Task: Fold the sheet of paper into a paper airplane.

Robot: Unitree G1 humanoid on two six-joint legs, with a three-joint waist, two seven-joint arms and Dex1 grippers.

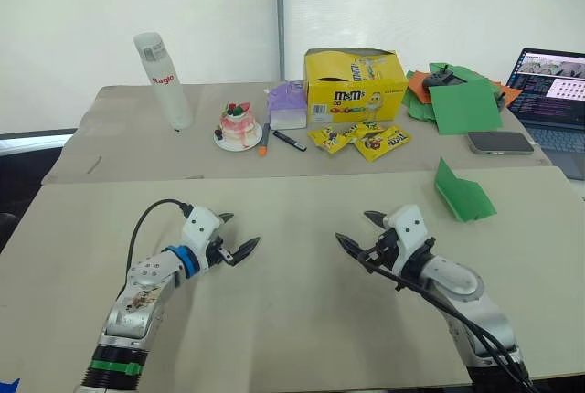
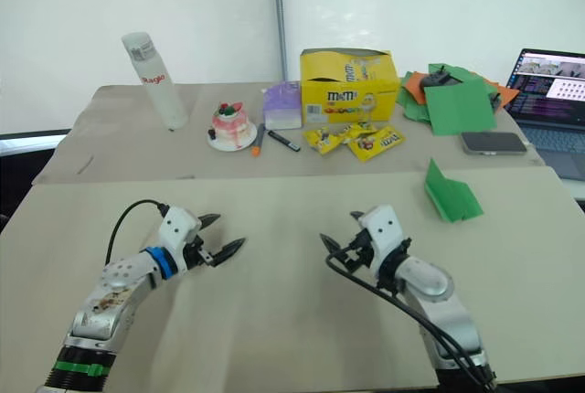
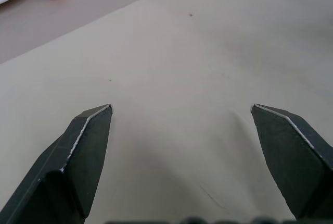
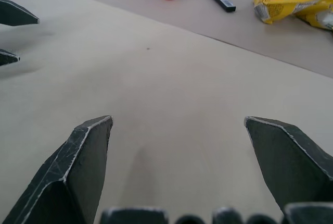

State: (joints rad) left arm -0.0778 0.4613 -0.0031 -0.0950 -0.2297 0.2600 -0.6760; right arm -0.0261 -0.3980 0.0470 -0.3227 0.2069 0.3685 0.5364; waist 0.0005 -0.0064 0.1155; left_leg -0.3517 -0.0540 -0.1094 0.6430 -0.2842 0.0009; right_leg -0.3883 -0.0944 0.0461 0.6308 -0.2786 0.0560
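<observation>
Green sheet of paper (image 1: 463,192) near the table (image 1: 292,338) right edge

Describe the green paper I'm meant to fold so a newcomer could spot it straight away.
Start at the laptop on the table's far right, then come toward the robot past the phone. There, alone on the near tabletop ahead of the right gripper, lies the sheet of paper, a bright green creased wedge. Unlike the heap of green and orange sheets beside the yellow candy box, it is single and apart.

The laptop (image 1: 554,105) is being cut off by the picture's edge beside the phone (image 1: 499,143); text on its screen is being left unreadable.
</observation>
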